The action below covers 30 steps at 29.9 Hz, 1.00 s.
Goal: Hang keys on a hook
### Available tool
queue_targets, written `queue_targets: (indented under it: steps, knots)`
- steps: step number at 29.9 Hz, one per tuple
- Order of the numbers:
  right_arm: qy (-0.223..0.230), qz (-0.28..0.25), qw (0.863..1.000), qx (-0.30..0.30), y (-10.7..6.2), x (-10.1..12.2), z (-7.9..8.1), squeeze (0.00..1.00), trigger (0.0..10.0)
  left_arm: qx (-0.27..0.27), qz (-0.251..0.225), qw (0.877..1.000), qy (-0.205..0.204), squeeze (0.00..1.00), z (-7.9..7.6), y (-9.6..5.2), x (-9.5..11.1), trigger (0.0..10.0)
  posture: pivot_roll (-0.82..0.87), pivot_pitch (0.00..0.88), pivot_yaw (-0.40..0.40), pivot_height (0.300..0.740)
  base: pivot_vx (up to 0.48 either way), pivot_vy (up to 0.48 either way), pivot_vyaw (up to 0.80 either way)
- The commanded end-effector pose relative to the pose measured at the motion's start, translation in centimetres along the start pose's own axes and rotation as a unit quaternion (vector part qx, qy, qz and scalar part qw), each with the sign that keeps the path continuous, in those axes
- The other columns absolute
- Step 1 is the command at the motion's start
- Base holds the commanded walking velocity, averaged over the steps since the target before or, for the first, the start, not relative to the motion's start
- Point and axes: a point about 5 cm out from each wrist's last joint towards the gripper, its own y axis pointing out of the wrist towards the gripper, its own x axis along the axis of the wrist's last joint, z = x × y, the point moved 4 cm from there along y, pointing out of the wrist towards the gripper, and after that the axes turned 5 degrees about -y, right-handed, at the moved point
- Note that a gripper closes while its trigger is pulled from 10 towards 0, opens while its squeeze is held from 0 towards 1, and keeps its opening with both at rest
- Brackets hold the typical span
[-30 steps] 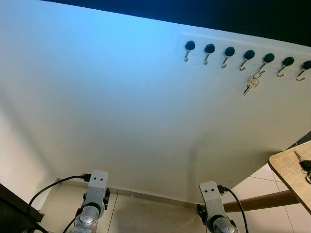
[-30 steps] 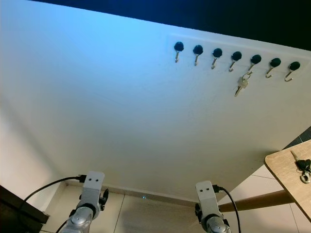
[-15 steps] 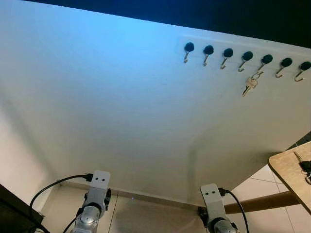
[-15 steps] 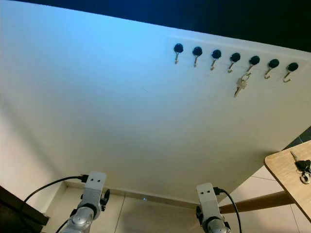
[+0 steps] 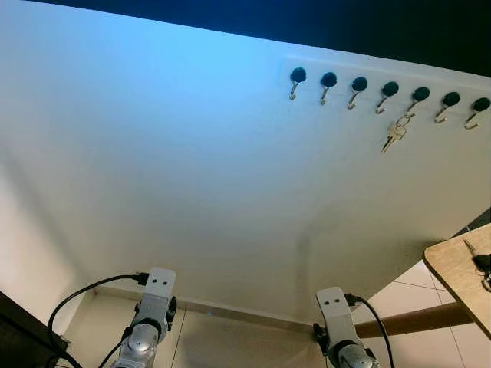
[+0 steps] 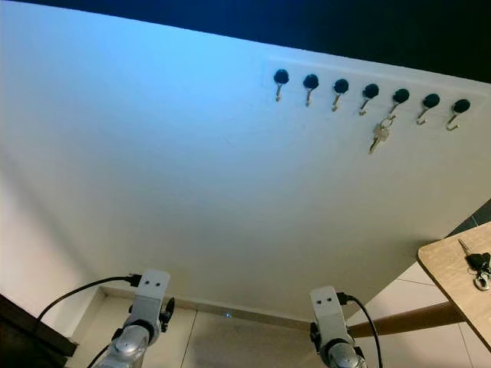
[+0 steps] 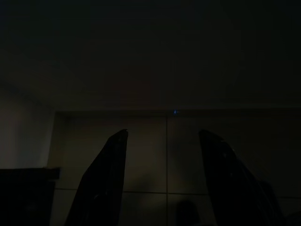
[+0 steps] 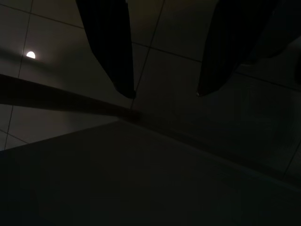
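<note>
A row of several black-capped hooks runs along the white wall at the upper right. A small bunch of silver keys hangs from one hook toward the right end of the row. A second bunch of keys lies on the wooden table at the right edge. Both silver arms hang low, far below the hooks: the left arm and the right arm. In the dark wrist views, my left gripper and my right gripper are open and hold nothing.
The white wall stands straight ahead, with a skirting board and pale floor tiles at its foot. A dark piece of furniture sits at the lower left. The table's wooden leg slants across the lower right.
The head view has drifted slightly, so the hooks sit a touch lower in the picture. The arms and both bunches of keys have not moved.
</note>
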Motion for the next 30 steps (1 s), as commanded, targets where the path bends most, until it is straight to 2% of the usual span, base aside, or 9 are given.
queue_targets:
  steps: [1, 8, 15, 16, 20, 22, 23, 25, 30]
  knots:
    - [-0.002, 0.012, 1.000, -0.007, -0.1, -0.6, -0.4, 0.00, 10.0, -0.005, 0.009, 1.000, 0.009, 0.00, -0.2, 0.0, -0.3, 10.0, 0.08, 0.012, -0.099, 0.740, 0.000, 0.000, 0.00]
    - [0.023, 0.014, 1.000, 0.009, -0.4, -1.1, 0.4, 1.00, 10.0, -0.016, 0.015, 1.000, -0.003, 1.00, -0.6, -0.2, -0.7, 10.0, 0.08, 0.031, -0.102, 0.740, 0.000, 0.000, 0.00]
    - [0.009, 0.015, 1.000, 0.002, -0.3, -1.0, 0.3, 1.00, 10.0, -0.012, 0.013, 1.000, -0.006, 1.00, -0.5, -0.2, -0.7, 6.9, 0.08, 0.032, -0.103, 0.740, 0.000, 0.000, 0.00]
    - [0.014, 0.014, 1.000, 0.005, -0.3, -1.0, 0.3, 0.69, 0.0, -0.013, 0.013, 1.000, -0.013, 0.80, -0.5, -0.2, -0.7, 0.0, 0.08, 0.034, -0.103, 0.740, 0.000, 0.000, 0.00]
    - [0.015, 0.014, 1.000, 0.006, -0.3, -1.0, 0.3, 0.00, 0.0, -0.013, 0.013, 1.000, -0.015, 0.00, -0.5, -0.2, -0.7, 0.0, 0.08, 0.034, -0.103, 0.740, 0.000, 0.000, 0.00]
    - [0.011, 0.016, 1.000, 0.002, -0.3, -1.0, 0.1, 0.00, 8.2, -0.005, 0.013, 1.000, -0.010, 0.00, -0.3, -0.2, -0.7, 0.0, 0.08, 0.035, -0.104, 0.740, 0.000, 0.000, 0.00]
    - [0.020, 0.014, 1.000, 0.010, -0.3, -1.0, 0.3, 0.00, 10.0, -0.008, 0.013, 1.000, -0.010, 0.79, -0.3, -0.2, -0.7, 7.7, 0.08, 0.036, -0.104, 0.740, 0.000, 0.000, 0.00]
    - [0.025, 0.011, 0.999, 0.019, -0.3, -0.9, 0.4, 1.00, 10.0, -0.014, 0.012, 1.000, -0.012, 1.00, -0.4, -0.2, -0.7, 10.0, 0.08, 0.035, -0.103, 0.740, 0.000, 0.000, 0.00]
    - [0.020, 0.012, 1.000, 0.019, -0.3, -0.9, 0.5, 1.00, 10.0, -0.014, 0.010, 1.000, -0.011, 1.00, -0.4, -0.2, -0.7, 10.0, 0.08, 0.034, -0.102, 0.740, 0.000, 0.000, 0.00]
